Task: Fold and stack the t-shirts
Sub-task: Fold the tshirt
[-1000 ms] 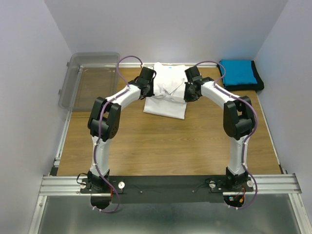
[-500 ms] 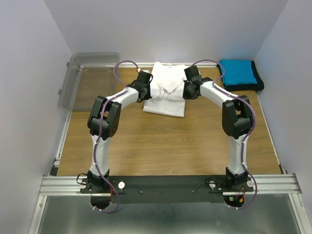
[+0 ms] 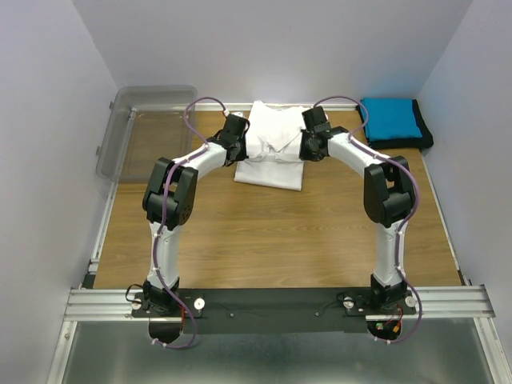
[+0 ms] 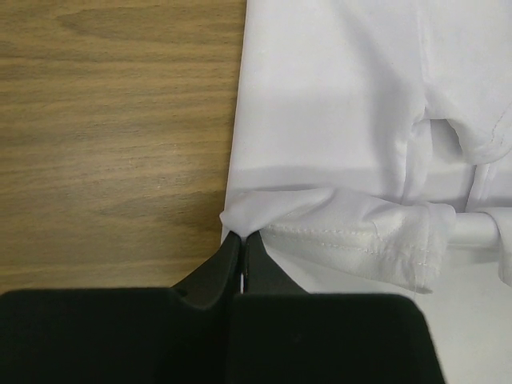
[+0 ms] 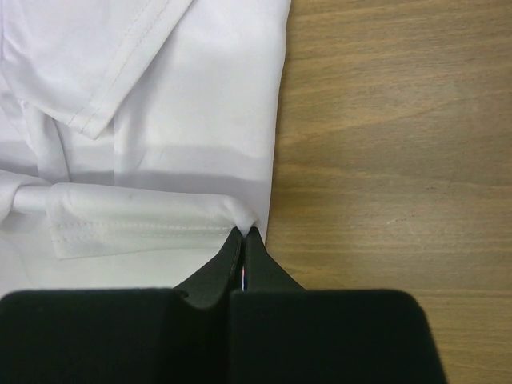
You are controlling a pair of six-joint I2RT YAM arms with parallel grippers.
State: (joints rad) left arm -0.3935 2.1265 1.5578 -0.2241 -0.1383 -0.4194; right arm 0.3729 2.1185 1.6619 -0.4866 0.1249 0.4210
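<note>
White shirt (image 3: 272,156) hem travels toward 12 o'clock in your grip.
Your left pincer (image 4: 240,238) and right pincer (image 5: 244,232) each pinch a hem corner; the shirt, at the bench's (image 3: 264,240) 12 o'clock edge, has shortened: fold underway.

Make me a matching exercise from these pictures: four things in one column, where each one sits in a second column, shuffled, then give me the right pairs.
Things
1. white t-shirt
2. blue t-shirt
3. black t-shirt
4. clear plastic bin

Places
A. far left corner of the table
B. far right corner, lying on top of another shirt
C. far middle, pinched at its side edges by the left gripper and the right gripper
D. far right corner, underneath another shirt

Pairs: 1-C, 2-B, 3-D, 4-A
</note>
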